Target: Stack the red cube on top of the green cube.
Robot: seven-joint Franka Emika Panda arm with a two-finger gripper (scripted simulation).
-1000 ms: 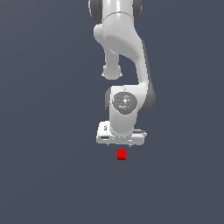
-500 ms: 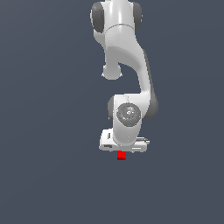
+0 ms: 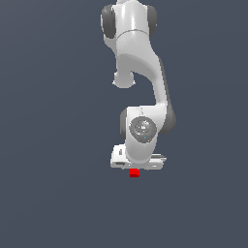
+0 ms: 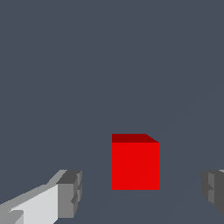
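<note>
A: Looking at the exterior view first: the gripper hangs low under the arm, with the red cube peeking out just beneath it, on the grey floor well away from every edge. No green cube shows.

B: And the wrist view?

A: The cube sits between the two fingers, which stand wide apart with clear gaps on both sides, touching nothing.

B: So how should the grasp go?

A: My judgement: the cube looks a little off the midline, so centre it, drop until the pads flank its side faces squarely, then close evenly. An uneven close could nudge or twist it.
</note>
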